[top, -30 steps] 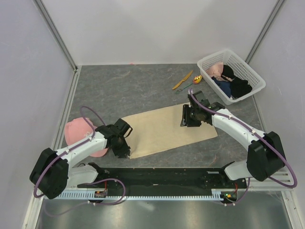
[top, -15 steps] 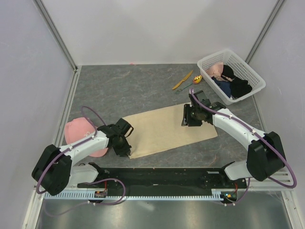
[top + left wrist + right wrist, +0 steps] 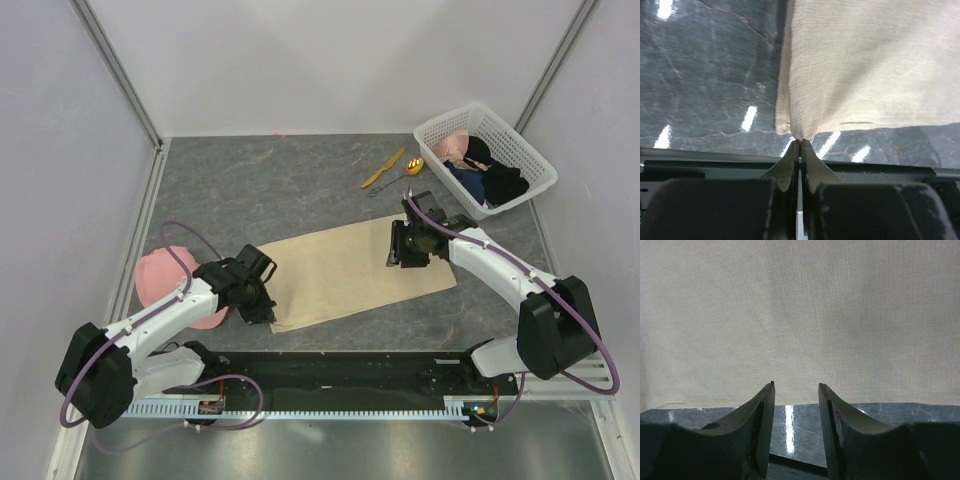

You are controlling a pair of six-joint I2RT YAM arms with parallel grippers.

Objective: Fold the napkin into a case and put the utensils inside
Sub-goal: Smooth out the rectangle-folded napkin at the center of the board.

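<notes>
You had the left gripper [image 3: 800,142] clamped on the napkin's [image 3: 345,272] corner farthest from the white basket [image 3: 440,126], while the right gripper [image 3: 796,386] stood parted above the napkin, inside its basket-side edge.

White panels [image 3: 330,60] and aluminium posts [image 3: 118,75] are enclosing a grey desk [image 3: 280,185] with two robot arms [image 3: 500,265] sitting bolted along its rail [image 3: 340,372], marking a robotics lab cell.
</notes>
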